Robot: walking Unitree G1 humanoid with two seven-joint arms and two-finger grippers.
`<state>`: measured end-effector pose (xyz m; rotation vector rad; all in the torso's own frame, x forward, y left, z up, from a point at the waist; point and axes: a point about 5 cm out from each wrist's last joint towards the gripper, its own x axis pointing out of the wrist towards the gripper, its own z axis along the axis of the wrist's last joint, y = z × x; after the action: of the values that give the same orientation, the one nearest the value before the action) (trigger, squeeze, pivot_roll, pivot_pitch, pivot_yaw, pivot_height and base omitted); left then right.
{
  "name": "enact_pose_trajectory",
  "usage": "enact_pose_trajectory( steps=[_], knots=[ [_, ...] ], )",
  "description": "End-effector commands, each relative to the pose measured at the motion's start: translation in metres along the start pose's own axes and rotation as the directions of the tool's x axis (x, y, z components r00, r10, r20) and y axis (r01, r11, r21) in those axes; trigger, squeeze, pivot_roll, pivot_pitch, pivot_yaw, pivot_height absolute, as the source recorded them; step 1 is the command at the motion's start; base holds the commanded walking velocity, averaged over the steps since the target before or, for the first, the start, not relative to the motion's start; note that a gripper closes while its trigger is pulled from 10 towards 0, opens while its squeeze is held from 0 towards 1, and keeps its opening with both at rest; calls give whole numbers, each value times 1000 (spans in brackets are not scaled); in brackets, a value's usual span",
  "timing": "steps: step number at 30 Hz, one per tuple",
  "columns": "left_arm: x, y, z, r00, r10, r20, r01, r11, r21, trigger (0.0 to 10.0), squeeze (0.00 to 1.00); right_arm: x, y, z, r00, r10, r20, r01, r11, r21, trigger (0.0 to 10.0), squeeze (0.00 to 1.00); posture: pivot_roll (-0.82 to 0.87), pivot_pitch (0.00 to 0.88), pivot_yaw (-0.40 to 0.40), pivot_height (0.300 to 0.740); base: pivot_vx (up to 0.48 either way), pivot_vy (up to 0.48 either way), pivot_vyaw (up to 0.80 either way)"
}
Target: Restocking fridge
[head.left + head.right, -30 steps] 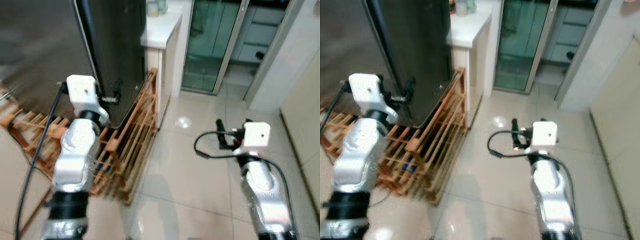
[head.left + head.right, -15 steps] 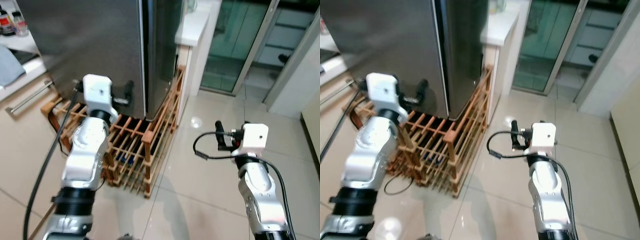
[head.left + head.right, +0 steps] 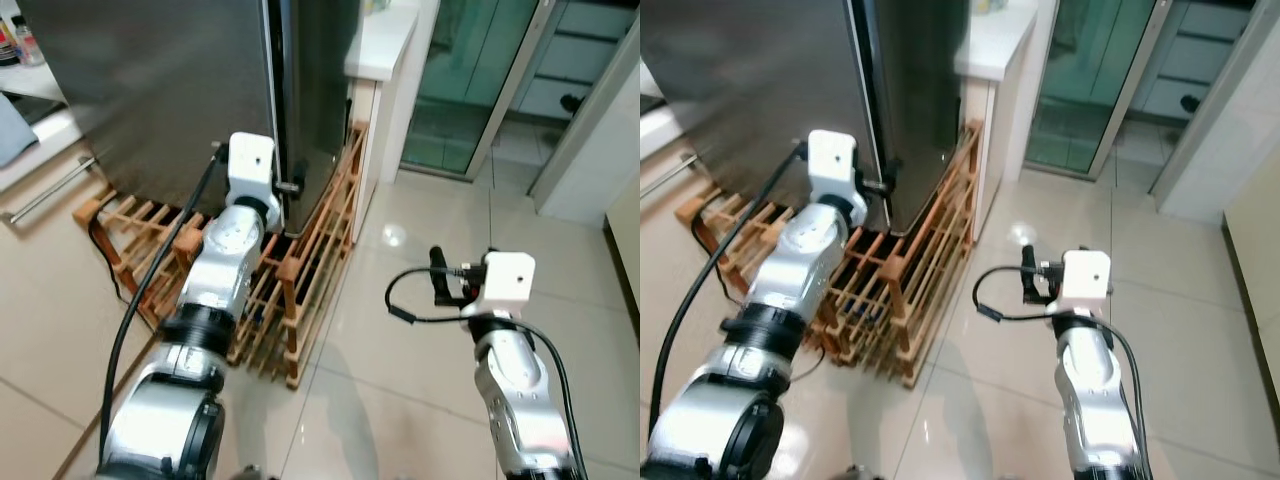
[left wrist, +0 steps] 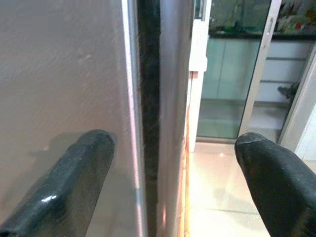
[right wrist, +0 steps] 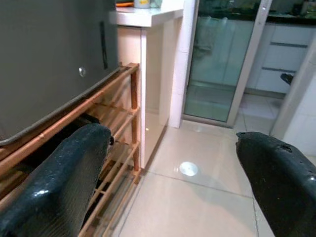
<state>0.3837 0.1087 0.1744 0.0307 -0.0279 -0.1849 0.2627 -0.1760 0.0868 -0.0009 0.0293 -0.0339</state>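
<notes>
While its fingers are gaping apart, the left gripper (image 4: 170, 187) is pointing straight at the fridge (image 3: 180, 90) door edge, just ahead. Right gripper (image 5: 170, 182), also spread, is hovering over floor (image 3: 400, 380), beside the wooden rack (image 3: 310, 250).

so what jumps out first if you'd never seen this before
The tall steel fridge on its wooden slatted rack, with the left gripper up at the fridge's door edge, fingers open either side of the dark door seam. To the right, the right gripper hangs open over the glossy tiled floor, before a glass sliding door.
</notes>
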Motion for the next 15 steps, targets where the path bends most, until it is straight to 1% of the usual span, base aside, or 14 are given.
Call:
enact_pose_trajectory(
  steps=[1, 4, 5, 7, 9, 11, 15],
  knots=[
    [5, -3, 3, 1000, -5, 6, 5, 1000, -24, 10000, 0, -1, -1, 4, 1000, -10, 14, 10, 1000, -4, 10000, 0, -74, 0, 17, 740, 0, 0, 0],
    [8, -6, 4, 1000, -10, 5, 11, 999, -33, 10000, 0, -2, -2, 4, 1000, -13, 13, 13, 1000, -5, 10000, 0, -79, 0, 15, 740, 0, 0, 0],
    [12, -8, 4, 1000, -10, 0, 10, 999, -52, 10000, 0, -2, -2, 4, 1000, -13, 11, 13, 1000, -9, 10000, 0, -80, 0, 15, 740, 0, 0, 0],
    [15, -9, 6, 1000, -10, 0, 10, 998, -67, 10000, 0, -3, -3, 4, 1000, -12, 11, 12, 1000, -12, 10000, 0, -95, 0, 11, 740, 0, 0, 0],
    [16, -9, 7, 1000, -10, 2, 10, 997, -72, 10000, 0, -3, -3, 5, 1000, -11, 11, 12, 1000, -13, 10000, 0, -95, 0, 11, 740, 0, 0, 0],
    [21, -13, 14, 1000, -8, 11, 9, 997, -83, 10000, 0, -3, -6, 7, 1000, -14, 13, 14, 1000, -24, 10000, 0, -113, 0, 4, 740, 0, 0, 0],
    [25, -14, 19, 1000, 0, 16, 1, 996, -92, 10000, 0, -4, -9, 8, 1000, -15, 13, 16, 999, -33, 10000, 0, -122, 0, 1, 740, 0, 0, 0]
  ],
)
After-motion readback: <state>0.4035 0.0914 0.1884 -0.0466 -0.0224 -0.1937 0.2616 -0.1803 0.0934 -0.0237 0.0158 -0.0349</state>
